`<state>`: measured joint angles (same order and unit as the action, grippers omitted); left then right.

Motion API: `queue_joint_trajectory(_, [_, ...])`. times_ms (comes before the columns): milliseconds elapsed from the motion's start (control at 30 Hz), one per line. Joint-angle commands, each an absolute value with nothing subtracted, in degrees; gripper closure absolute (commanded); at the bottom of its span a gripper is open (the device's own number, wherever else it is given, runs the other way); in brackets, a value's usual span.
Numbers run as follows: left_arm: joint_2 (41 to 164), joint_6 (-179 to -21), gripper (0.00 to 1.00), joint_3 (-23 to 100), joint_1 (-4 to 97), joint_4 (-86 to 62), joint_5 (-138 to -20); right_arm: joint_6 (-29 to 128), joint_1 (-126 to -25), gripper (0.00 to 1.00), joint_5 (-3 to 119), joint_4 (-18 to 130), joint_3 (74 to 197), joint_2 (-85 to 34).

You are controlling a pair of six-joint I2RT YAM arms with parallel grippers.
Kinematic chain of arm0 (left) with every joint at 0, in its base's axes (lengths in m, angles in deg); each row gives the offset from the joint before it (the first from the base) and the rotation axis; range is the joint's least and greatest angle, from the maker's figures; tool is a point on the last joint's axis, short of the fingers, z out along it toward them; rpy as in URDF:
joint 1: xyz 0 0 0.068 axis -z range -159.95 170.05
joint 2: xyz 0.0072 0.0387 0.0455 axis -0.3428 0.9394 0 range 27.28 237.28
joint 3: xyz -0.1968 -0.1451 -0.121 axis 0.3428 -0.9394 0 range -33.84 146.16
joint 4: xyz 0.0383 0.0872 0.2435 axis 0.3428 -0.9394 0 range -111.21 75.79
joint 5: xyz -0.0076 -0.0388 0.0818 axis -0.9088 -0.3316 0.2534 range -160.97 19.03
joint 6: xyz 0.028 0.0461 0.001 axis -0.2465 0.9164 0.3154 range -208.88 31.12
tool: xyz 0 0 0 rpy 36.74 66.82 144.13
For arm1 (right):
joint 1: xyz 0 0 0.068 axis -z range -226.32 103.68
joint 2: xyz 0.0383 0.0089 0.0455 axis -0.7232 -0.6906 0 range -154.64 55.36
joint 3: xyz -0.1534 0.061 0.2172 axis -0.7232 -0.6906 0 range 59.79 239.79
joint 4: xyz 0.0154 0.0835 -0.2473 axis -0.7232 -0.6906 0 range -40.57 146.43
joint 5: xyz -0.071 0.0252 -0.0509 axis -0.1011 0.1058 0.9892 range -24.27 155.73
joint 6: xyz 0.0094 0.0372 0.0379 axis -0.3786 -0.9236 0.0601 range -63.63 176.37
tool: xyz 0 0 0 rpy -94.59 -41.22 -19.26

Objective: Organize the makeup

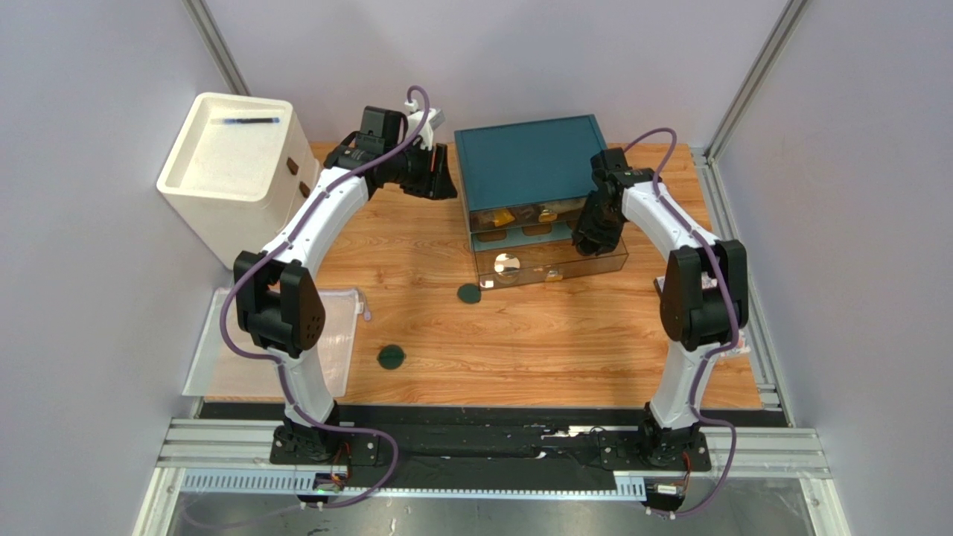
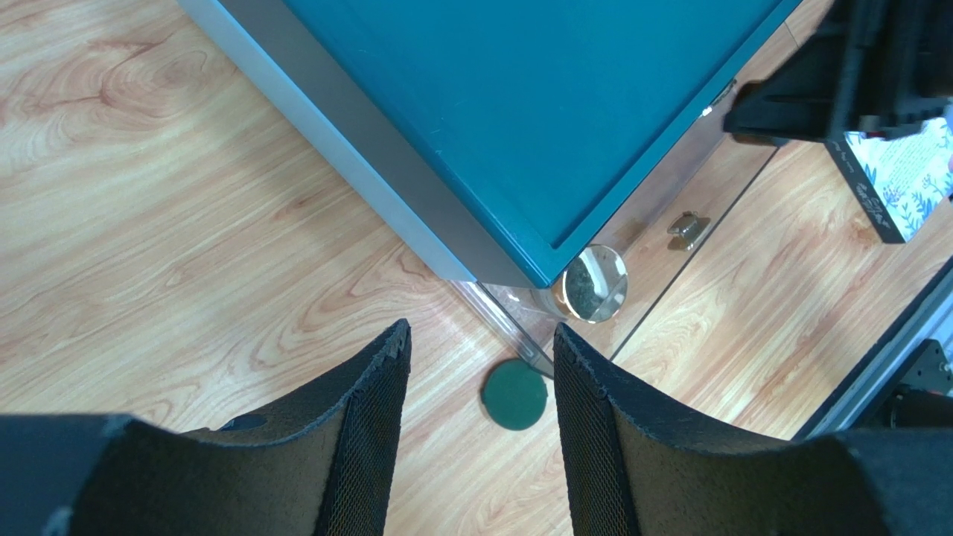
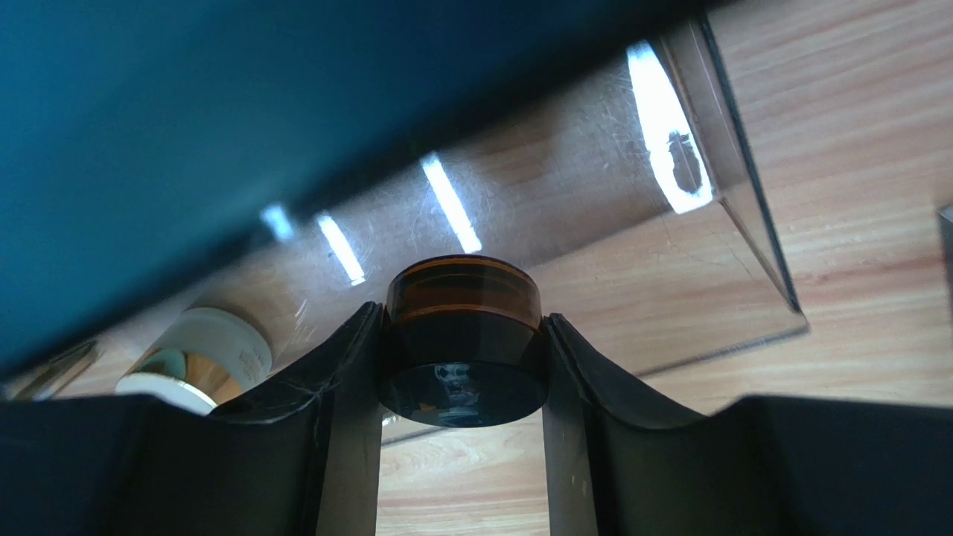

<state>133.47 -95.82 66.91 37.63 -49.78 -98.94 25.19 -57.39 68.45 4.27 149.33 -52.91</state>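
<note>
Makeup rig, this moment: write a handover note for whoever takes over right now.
Left gripper: open, empty, hovering by the teal box.
Right gripper: opening to let go of a dark jar, at the open bottom drawer.
Done: a round jar and other items are in the box's drawers.
Left: finish letting go of the jar; two green discs lie on the table.

White arms (image 1: 324, 212) carry black joints (image 1: 285, 307), purple cables (image 1: 229, 324).
</note>
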Motion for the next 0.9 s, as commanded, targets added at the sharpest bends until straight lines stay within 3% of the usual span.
queue_joint_trajectory(0, [132.1,-93.5,0.44,66.7,37.5,-50.2,-98.7,26.4,-57.7,0.57,66.6,5.7,154.4,-54.7])
queue_joint_trajectory(33, [132.0,-93.3,0.44,66.7,37.5,-50.3,-98.5,26.3,-57.7,0.43,66.6,5.9,154.5,-54.7])
queue_joint_trajectory(133, [131.7,-93.0,0.44,66.5,37.5,-50.3,-98.1,26.3,-57.7,0.25,66.5,7.8,153.9,-53.1])
queue_joint_trajectory(233, [131.6,-92.9,0.44,66.4,37.5,-50.2,-98.1,26.8,-57.7,0.18,66.5,8.4,153.0,-51.3])
queue_joint_trajectory(533, [129.9,-91.0,0.43,59.8,37.5,-51.1,-99.6,27.2,-57.8,0.17,66.6,9.8,146.7,-43.7])
queue_joint_trajectory(867, [131.4,-93.3,0.40,42.7,39.1,-45.4,-106.6,26.8,-57.7,0.18,66.9,11.0,144.9,-41.5])
